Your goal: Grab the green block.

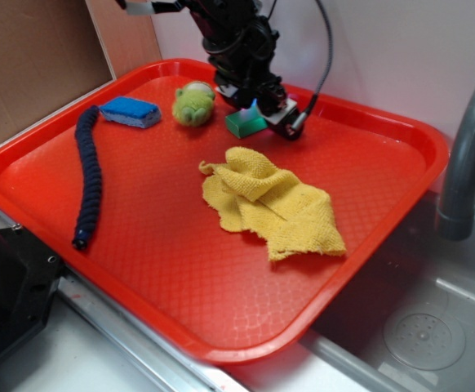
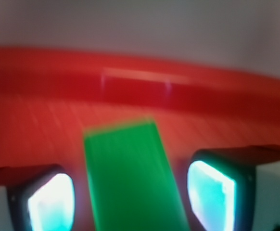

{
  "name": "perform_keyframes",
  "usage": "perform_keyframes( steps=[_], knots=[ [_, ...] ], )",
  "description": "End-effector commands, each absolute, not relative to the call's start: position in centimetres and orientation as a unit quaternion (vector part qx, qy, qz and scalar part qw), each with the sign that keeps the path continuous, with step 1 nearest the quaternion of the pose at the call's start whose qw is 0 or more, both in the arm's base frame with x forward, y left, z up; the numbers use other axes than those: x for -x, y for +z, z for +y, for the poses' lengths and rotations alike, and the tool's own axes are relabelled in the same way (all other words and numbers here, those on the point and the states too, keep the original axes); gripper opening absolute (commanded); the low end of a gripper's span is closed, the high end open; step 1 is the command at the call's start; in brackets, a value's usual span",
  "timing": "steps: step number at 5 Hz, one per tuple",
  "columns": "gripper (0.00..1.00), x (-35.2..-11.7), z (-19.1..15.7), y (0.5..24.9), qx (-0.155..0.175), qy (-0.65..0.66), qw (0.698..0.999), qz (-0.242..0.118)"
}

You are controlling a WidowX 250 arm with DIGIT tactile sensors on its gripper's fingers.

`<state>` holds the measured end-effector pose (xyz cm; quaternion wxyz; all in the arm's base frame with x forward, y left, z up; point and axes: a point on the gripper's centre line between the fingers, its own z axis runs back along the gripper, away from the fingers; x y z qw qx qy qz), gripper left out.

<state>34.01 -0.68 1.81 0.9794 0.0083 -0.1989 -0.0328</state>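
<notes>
A red tray [image 1: 180, 269] fills most of the exterior view, and the robot arm reaches down over its far side at about 12 o'clock. The gripper [image 1: 258, 114] hangs low over the green block [image 1: 244, 123], which lies flat on the tray close to the far rim. In the wrist view the block [image 2: 133, 178] runs straight up the middle of the frame, with one finger [image 2: 51, 202] at 8 o'clock and the other at 4 o'clock. Red tray floor [image 2: 44, 130] shows on both sides between the block and the pads, so the jaws stand spread apart around the block and do not touch it. The wrist picture is blurred, and the tray's raised rim crosses it beyond the block. In the exterior view a fuzzy yellow-green plush toy [image 1: 193, 104] sits just beside the block at its 9 o'clock. Farther out the same way lies a blue sponge [image 1: 130, 112]. A dark blue braided rope [image 1: 90, 175] stretches along the tray's left side from 10 o'clock toward 8 o'clock. A crumpled yellow cloth [image 1: 272, 204] lies near the tray's centre, at the block's 6 o'clock and apart from it. A grey faucet [image 1: 466, 155] rises at 3 o'clock, outside the tray.
</notes>
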Motion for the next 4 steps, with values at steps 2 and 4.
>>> perform_keyframes(
  steps=[2,4],
  knots=[
    [0.00,-34.9,-0.1,2.3,-0.015,-0.034,0.979,-0.199],
    [0.00,-33.0,-1.4,5.9,-0.086,0.030,0.992,-0.093]
  ],
)
